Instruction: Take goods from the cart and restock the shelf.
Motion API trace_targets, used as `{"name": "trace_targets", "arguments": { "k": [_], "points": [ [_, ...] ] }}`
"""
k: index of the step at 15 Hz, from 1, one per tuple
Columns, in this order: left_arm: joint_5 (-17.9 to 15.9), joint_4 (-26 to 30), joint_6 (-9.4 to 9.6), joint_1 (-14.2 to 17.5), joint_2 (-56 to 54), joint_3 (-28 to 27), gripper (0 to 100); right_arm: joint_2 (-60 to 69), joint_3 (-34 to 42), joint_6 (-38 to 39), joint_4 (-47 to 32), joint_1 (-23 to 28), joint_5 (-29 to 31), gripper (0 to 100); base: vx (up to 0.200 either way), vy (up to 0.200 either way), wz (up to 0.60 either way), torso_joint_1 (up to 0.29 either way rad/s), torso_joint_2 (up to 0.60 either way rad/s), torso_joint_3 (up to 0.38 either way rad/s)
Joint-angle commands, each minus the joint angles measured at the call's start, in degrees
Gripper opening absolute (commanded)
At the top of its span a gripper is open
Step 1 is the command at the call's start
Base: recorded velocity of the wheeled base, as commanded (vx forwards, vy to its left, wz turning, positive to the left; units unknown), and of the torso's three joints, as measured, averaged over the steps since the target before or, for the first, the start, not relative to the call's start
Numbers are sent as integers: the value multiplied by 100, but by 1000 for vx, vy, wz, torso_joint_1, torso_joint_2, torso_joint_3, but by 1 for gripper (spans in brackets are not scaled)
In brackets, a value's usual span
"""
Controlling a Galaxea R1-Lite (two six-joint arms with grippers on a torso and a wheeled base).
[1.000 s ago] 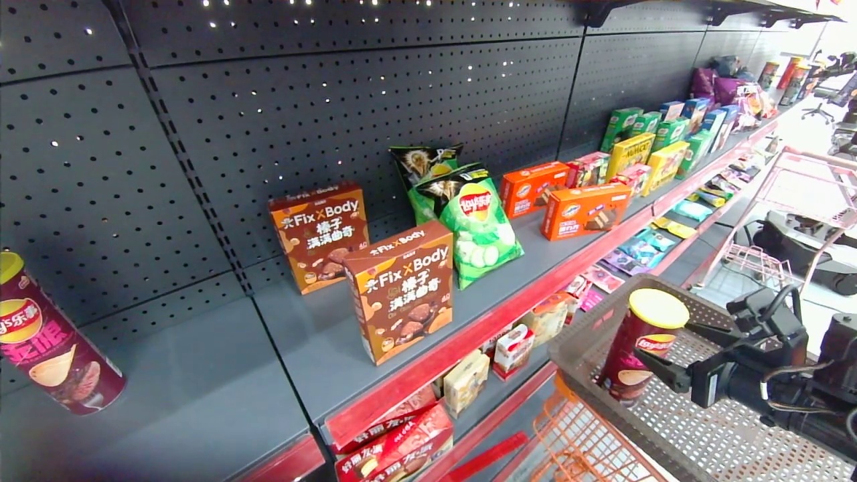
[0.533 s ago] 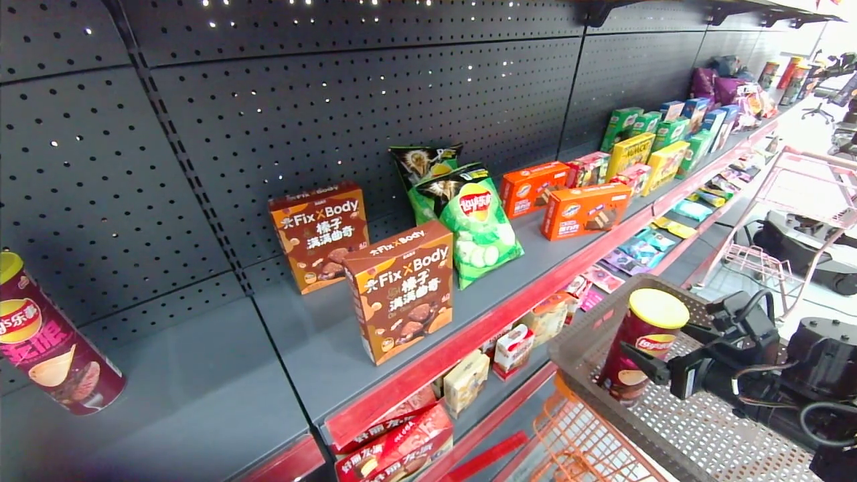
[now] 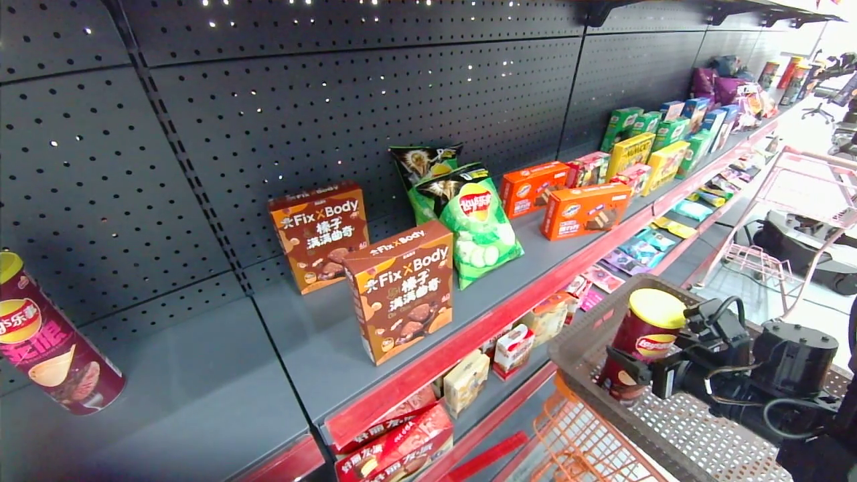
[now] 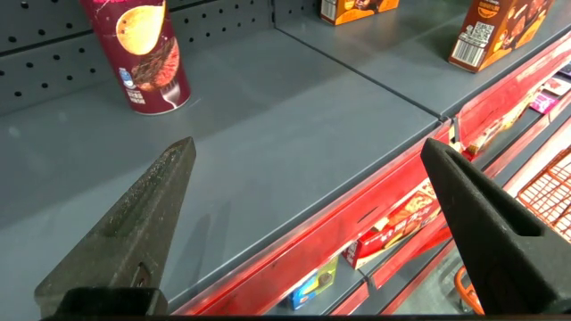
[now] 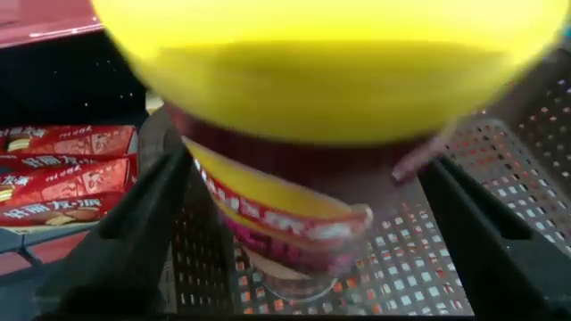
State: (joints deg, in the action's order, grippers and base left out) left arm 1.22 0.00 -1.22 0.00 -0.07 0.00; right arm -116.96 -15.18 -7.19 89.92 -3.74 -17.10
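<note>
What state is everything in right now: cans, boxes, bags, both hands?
Right hand: open, fingers either side of the cart can, not closed on it.
Cart can: upright, lid on, standing in the cart.
Left hand: open, empty, over the shelf.
Shelf can: upright, lid on.
Front brown box: upright, closed.
Chip bags: standing, sealed.

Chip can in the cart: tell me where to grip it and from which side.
Grip the can on its round body at mid-height, below the yellow lid, from the aisle side. It stands upright in the cart corner, so the walls likely block other approaches; the open right claw straddles it.
</note>
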Motion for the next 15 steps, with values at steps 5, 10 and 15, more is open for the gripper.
{"name": "trace_targets", "arguments": {
  "k": [5,10,15],
  "points": [
    [1,0,-1,0,7,0,100,-442,-328,25,8,-65,23,100,0,0,0,0,0,0],
    [1,-9,-1,0,7,0,100,-512,-477,42,8,-12,32,100,0,0,0,0,0,0],
    [1,-9,-1,0,7,0,100,-609,-847,34,8,-39,278,100,0,0,0,0,0,0]
  ]
}}
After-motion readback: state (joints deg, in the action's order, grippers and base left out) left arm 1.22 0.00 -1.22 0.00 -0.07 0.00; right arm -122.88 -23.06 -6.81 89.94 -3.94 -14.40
